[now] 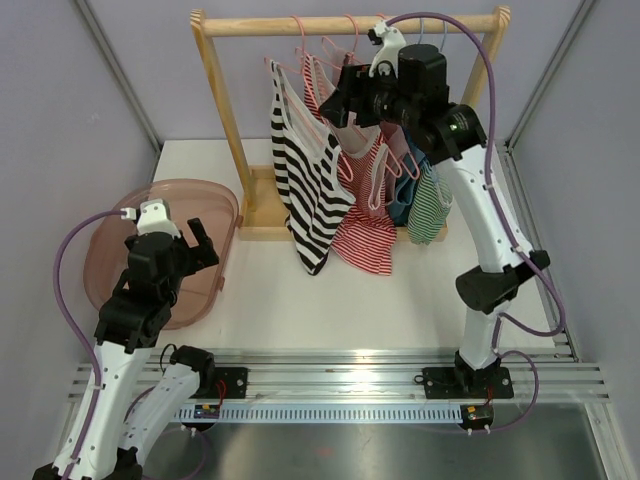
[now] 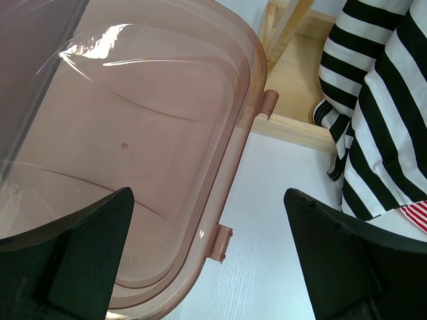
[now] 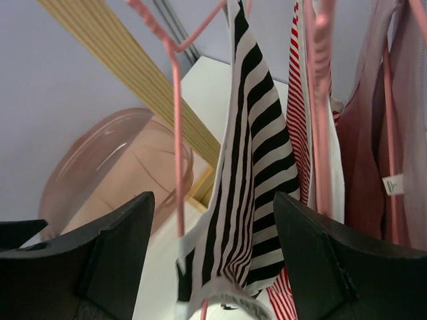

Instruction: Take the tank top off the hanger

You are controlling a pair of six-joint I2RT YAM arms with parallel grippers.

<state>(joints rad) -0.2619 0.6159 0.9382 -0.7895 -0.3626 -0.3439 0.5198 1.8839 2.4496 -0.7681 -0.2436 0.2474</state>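
A black-and-white striped tank top (image 1: 310, 190) hangs on a pink wire hanger (image 1: 290, 62) at the left end of the wooden rack's rail (image 1: 350, 25). My right gripper (image 1: 335, 105) is up at the top's shoulder. In the right wrist view its jaws stand open on either side of the striped strap (image 3: 257, 167) and the pink hanger wire (image 3: 177, 133), and neither finger touches them; the right gripper (image 3: 213, 200) holds nothing. My left gripper (image 1: 195, 245) is low on the left, open and empty, and the left gripper (image 2: 207, 192) hovers over the tub's rim.
A translucent pink tub (image 1: 110, 240) sits at the left, its rim (image 2: 240, 133) next to the rack's wooden base (image 2: 293, 93). More tops hang on the rail to the right: red-striped (image 1: 365, 235), blue (image 1: 400, 200) and green-striped (image 1: 430, 210).
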